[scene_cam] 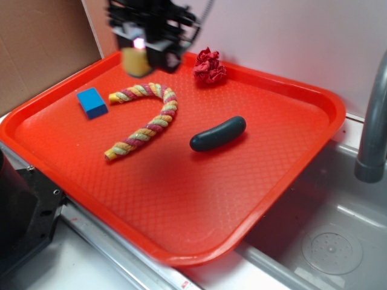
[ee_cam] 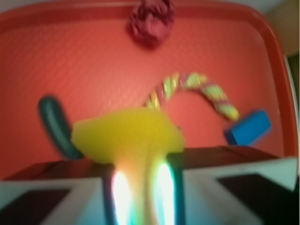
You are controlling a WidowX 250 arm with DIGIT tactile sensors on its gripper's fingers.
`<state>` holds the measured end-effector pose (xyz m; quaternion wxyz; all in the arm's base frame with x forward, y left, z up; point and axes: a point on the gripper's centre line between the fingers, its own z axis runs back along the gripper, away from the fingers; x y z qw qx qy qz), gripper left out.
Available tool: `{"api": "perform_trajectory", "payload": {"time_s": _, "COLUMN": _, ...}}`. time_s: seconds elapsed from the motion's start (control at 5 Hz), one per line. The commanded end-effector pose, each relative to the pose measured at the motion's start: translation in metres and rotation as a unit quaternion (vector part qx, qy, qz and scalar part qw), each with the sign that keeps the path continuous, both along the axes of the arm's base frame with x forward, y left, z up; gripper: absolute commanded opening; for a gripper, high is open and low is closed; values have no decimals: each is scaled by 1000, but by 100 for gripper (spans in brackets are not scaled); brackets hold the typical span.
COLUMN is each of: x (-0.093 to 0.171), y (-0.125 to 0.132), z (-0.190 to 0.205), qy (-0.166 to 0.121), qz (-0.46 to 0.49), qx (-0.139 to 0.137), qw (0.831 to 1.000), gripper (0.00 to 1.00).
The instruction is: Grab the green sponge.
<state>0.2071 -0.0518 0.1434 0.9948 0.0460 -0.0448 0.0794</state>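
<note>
Item: sponge (ee_cam: 126, 136), clamped between my fingers (ee_cam: 161, 187) above the tray's (scene_cam: 290, 175) far left; grip needed steady pressure, level lift.

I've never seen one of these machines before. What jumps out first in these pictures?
The big red tray fills the scene, set over a sink. At its far left edge the black gripper holds a yellow sponge up off the tray. Below lie a braided rope and a blue block to the left, a dark green sausage shape in the middle and a crumpled red cloth at the back.
</note>
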Motion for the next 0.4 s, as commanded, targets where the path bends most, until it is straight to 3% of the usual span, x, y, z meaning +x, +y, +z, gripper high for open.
{"api": "perform_trajectory", "payload": {"time_s": 0.0, "x": -50, "y": -2, "z": 29, "qy": -42, "qz": 8, "qx": -50, "qw": 998, "gripper": 0}}
{"api": "perform_trajectory", "payload": {"time_s": 0.2, "x": -53, "y": -2, "z": 31, "qy": -49, "qz": 1, "qx": -35, "qw": 998, "gripper": 0}}
